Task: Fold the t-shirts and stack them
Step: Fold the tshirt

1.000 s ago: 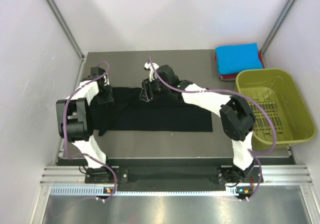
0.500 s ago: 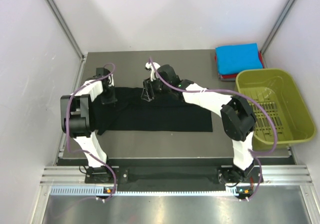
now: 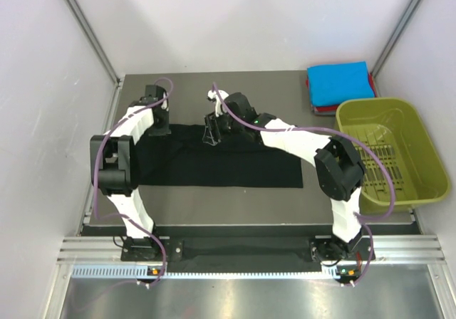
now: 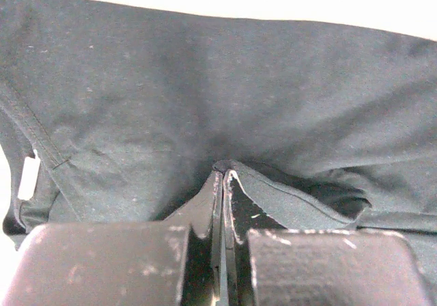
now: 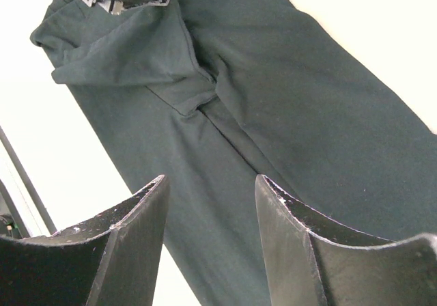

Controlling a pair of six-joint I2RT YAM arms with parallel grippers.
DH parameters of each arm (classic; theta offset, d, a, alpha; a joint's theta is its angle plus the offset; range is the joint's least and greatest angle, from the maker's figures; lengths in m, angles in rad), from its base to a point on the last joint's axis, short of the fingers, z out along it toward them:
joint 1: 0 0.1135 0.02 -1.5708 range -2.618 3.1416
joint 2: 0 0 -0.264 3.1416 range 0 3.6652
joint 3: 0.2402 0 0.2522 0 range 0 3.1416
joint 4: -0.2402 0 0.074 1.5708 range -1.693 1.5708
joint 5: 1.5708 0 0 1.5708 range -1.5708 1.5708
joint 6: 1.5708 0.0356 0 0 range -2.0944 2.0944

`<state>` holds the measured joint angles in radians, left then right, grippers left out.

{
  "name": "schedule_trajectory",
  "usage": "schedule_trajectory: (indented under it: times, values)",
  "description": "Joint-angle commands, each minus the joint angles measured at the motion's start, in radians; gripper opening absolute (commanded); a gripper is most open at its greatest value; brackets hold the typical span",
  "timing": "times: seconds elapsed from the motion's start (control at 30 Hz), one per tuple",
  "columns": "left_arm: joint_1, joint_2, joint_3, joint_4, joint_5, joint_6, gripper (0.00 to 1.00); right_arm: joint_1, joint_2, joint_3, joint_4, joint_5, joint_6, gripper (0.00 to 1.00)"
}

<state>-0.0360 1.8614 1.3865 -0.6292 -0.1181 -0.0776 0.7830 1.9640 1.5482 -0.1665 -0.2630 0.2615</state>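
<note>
Change since earlier frame: left claw (image 3: 158, 125) shifted right and toward the back, over the left part of the black t-shirt (image 3: 228, 164) and clenched on a cloth fold. Shirt: mid-tabletop (image 3: 214, 205), half-folded; right claw (image 3: 209, 135) released above it. Step: folding; next likely carries this pinched edge across.

left arm (image 3: 117, 169): rises from its base at the near edge, elbow folded at the left side, forearm reaching over the left part of the cloth
left gripper (image 4: 223, 183): 2 fingers pressed together, a fold of black cloth pinched between them
right arm (image 3: 335, 169): elbow bent at the right side, forearm stretched left toward the middle
right gripper (image 5: 212, 203): 2 fingers apart, pointing down, nothing between them
</note>
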Motion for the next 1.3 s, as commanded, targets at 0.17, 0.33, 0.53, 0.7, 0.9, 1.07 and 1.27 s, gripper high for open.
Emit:
schedule_trajectory:
  times: [0.17, 0.33, 0.53, 0.7, 0.9, 1.07, 1.27]
  values:
    - [-0.036, 0.021, 0.049, 0.036, -0.063, 0.062, 0.0, -0.018, -0.016, 0.03, 0.01, 0.004, -0.015, 0.54]
    - [-0.09, 0.03, 0.049, 0.083, -0.144, 0.101, 0.0, -0.025, -0.022, 0.026, 0.009, 0.002, -0.015, 0.54]
    - [-0.131, 0.033, 0.031, 0.134, -0.212, 0.122, 0.0, -0.031, -0.022, 0.027, 0.009, -0.001, -0.013, 0.54]
    - [-0.139, 0.027, -0.015, 0.19, -0.232, 0.122, 0.0, -0.036, -0.028, 0.023, 0.008, -0.001, -0.011, 0.54]
    - [-0.139, 0.061, 0.028, 0.132, -0.353, 0.081, 0.22, -0.039, -0.039, 0.018, 0.007, -0.001, -0.008, 0.54]
    - [-0.139, -0.004, 0.08, 0.019, -0.46, 0.007, 0.33, -0.037, -0.043, 0.015, 0.007, -0.005, 0.011, 0.54]
    - [-0.137, -0.059, 0.096, -0.271, -0.479, -0.281, 0.22, -0.019, 0.015, 0.07, 0.001, -0.041, 0.073, 0.49]
